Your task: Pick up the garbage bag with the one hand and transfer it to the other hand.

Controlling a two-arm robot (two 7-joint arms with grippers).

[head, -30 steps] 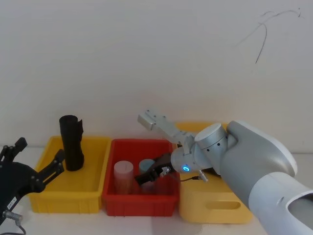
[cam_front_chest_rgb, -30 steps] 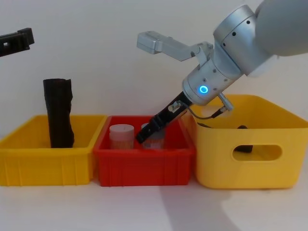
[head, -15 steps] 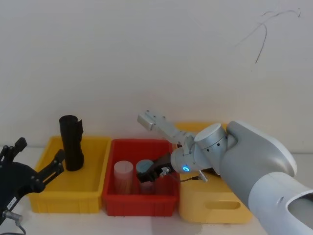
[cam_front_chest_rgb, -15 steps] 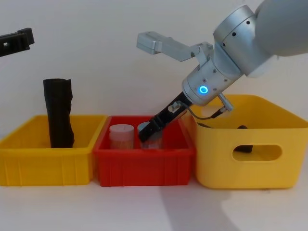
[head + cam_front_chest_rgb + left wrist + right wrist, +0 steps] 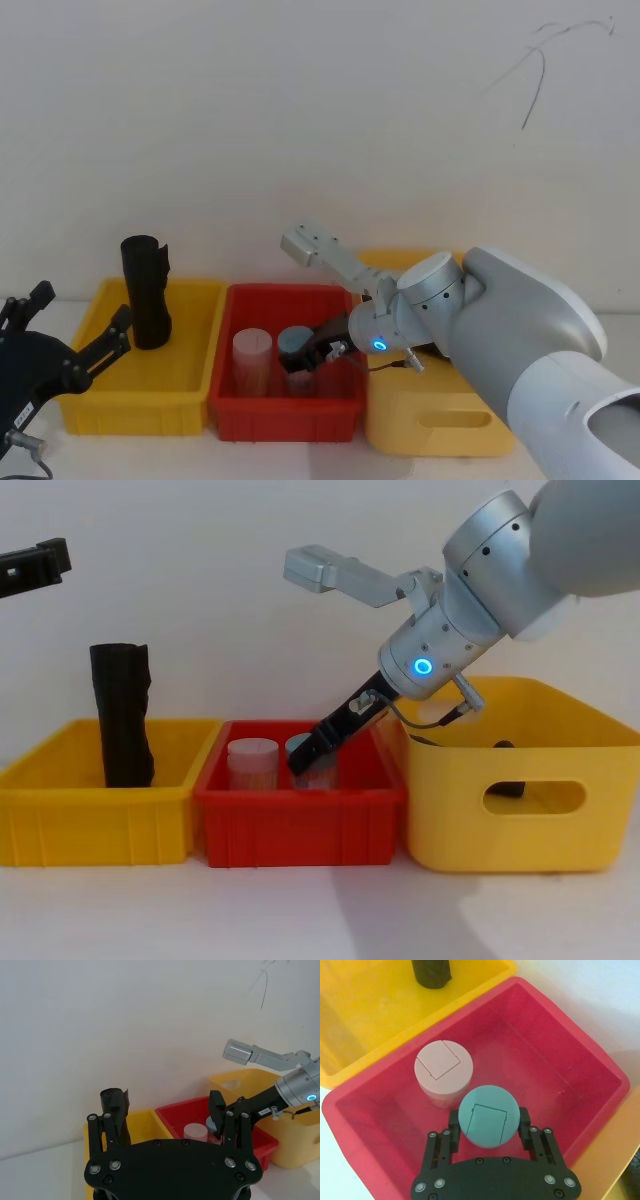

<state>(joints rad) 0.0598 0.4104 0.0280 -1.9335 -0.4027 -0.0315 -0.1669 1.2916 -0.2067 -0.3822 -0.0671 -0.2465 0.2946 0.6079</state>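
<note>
The garbage bag (image 5: 146, 291), a shiny black roll, stands upright at the far end of the left yellow bin (image 5: 190, 400); it looks light, slippery and somewhat crushable, so the bare middle of the roll seems the safest hold. The left gripper (image 5: 60, 350) hovers near and left of that bin, fingers spread wide and empty. The right gripper (image 5: 489, 1132) angles down into the red bin (image 5: 560, 1060), fingers closed on a teal-lidded jar (image 5: 489, 1116) beside a pink-lidded jar (image 5: 443, 1070).

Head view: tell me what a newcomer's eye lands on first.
The big silver-grey right arm with its blue glowing ring reaches down into the red plastic bin, its black right gripper gripping a teal-lidded jar beside a pink-lidded jar. In the yellow bin at left, the shiny black rolled garbage bag stands upright, untouched. The left gripper hovers open nearby.
</note>
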